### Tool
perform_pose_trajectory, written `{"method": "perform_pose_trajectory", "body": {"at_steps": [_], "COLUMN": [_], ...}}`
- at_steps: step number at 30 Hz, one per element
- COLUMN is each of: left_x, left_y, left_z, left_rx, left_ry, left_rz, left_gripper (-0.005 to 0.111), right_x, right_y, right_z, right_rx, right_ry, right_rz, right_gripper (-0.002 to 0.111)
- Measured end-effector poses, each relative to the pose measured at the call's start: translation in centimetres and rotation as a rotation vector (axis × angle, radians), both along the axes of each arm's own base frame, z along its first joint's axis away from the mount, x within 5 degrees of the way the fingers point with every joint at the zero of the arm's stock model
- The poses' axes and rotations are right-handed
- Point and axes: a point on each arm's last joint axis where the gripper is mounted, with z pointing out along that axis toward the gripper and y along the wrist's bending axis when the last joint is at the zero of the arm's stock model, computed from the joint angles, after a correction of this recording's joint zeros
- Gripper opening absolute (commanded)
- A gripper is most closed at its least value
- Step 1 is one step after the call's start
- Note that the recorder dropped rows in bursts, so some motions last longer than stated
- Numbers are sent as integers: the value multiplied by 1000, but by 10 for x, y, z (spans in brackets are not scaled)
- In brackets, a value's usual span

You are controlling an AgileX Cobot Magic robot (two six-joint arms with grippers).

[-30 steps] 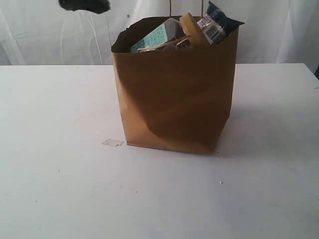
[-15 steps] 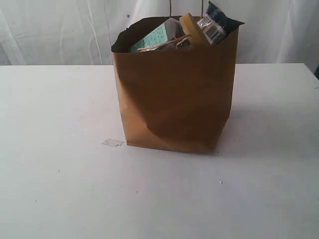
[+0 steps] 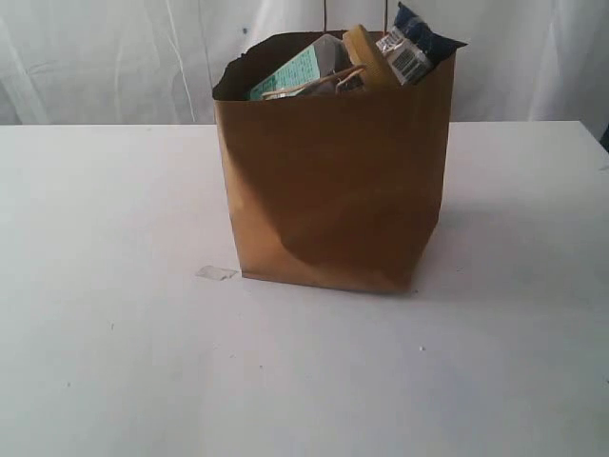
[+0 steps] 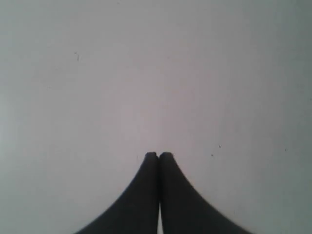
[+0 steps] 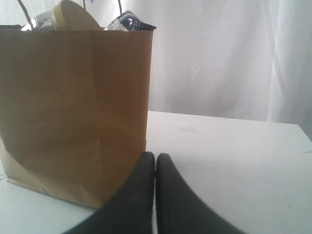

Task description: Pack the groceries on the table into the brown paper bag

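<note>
The brown paper bag (image 3: 333,181) stands upright on the table (image 3: 105,333). The small teal carton (image 3: 290,69), yellow-lidded clear jar (image 3: 366,52) and long dark-blue pasta packet (image 3: 414,43) poke above the bag's rim. A small clear scrap (image 3: 216,273) lies just beside the bag's base. The left gripper (image 4: 158,156) is closed and empty over bare tabletop. The right gripper (image 5: 155,156), also closed on nothing, sits near the bag's side.

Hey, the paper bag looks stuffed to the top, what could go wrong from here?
1. The pasta packet and yellow-lidded jar stick up past the rim of the brown paper bag; a nudge could tip them out.
2. The right pincer, shut, sits near the bag's upper side; swinging forward might shove it.
3. A small clear piece lies on the table beside the bag and may go unpacked.
</note>
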Motion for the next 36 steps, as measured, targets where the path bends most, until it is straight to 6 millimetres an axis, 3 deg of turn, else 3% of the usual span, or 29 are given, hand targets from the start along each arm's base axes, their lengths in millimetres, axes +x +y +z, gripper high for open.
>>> {"method": "perform_pose_trajectory", "body": {"at_steps": [7,14,17,21,25,30,36], "left_x": [-62,-115,-125,-134,-133,-131,-131], "left_y": [13,7,9,20,18,15,13], "left_z": [-46,-94,-112,-122,-120,-119,-122], "left_rx": [-96,-232,-331,-383,-302,-275,-290], "left_ry": [-401,-676,-775,-853,-853,-850,-815], "left_rz": [221,339,458,659,568,488,491], "left_gripper": [0,0,0,0,0,0,0], "right_x": [0,0,0,-10,-11,-11,-10], "right_y": [0,0,0,-8,-18,-19,-15], "right_z": [0,0,0,6,8,8,-12], "right_rx": [0,0,0,20,18,17,-6], "right_ry": [0,0,-2,-99,-134,-135,92], "right_rz": [0,0,0,-95,-265,-280,-237], "right_gripper": [0,0,0,0,0,0,0]}}
